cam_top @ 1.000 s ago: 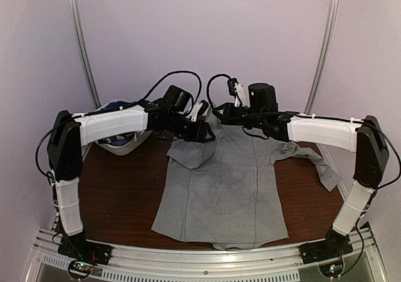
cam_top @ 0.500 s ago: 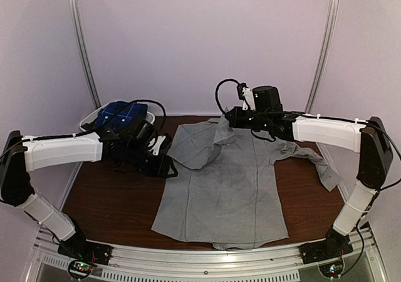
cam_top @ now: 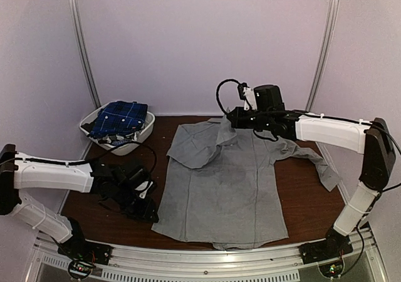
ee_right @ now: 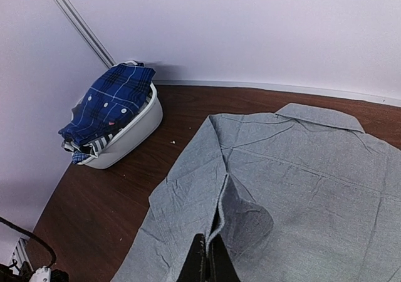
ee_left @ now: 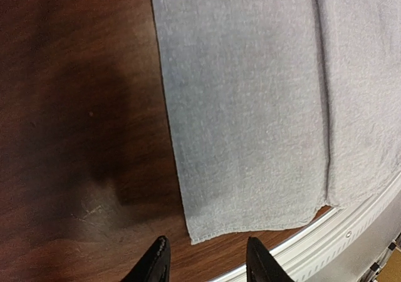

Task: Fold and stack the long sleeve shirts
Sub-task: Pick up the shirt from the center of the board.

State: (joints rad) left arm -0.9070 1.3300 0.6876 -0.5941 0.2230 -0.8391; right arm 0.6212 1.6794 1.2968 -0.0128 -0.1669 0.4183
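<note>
A plain grey shirt (cam_top: 225, 182) lies flat on the brown table, its collar at the far side. Its left sleeve is folded over its upper left, and its right sleeve (cam_top: 313, 163) trails to the right. My right gripper (cam_top: 227, 120) is shut on a raised edge of grey cloth near the collar; its closed tips (ee_right: 207, 260) pinch that fold in the right wrist view, with the shirt (ee_right: 301, 182) spread beyond. My left gripper (cam_top: 151, 214) is open and empty, low over the table. Its tips (ee_left: 208, 261) sit just short of the shirt's near left hem corner (ee_left: 195, 237). Dark blue plaid shirts (cam_top: 119, 116) lie in the basket.
A white oval basket (cam_top: 128, 146) stands at the back left; it also shows in the right wrist view (ee_right: 128, 138). The metal rail (ee_left: 351, 235) runs along the table's near edge, close to the hem. Bare wood lies left of the shirt.
My left arm has swung from the shirt's upper left down to the near left hem corner. The left sleeve is still folded over. My right gripper has stayed near the collar, still shut on cloth.
</note>
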